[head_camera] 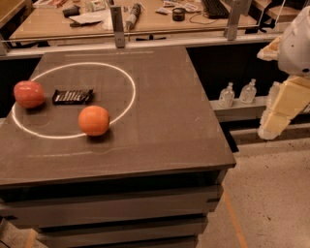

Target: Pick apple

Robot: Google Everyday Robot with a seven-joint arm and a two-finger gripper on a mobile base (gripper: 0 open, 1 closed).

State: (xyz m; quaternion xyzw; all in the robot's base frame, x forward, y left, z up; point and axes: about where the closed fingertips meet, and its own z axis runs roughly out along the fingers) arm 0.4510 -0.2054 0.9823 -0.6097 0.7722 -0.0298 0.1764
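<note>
The apple (29, 93), reddish and slightly squat, sits on the dark table (160, 121) at its left edge, on the line of a white circle. My gripper (275, 123) hangs at the far right of the camera view, off the table's right side and above its top, far from the apple. The tan arm link (290, 97) above it reaches up to a white housing.
A bright orange fruit (94, 120) lies right of and nearer than the apple. A dark snack bar (72, 96) lies between them. Two clear bottles (237, 93) stand on a low shelf right of the table. A cluttered desk (145, 14) is behind.
</note>
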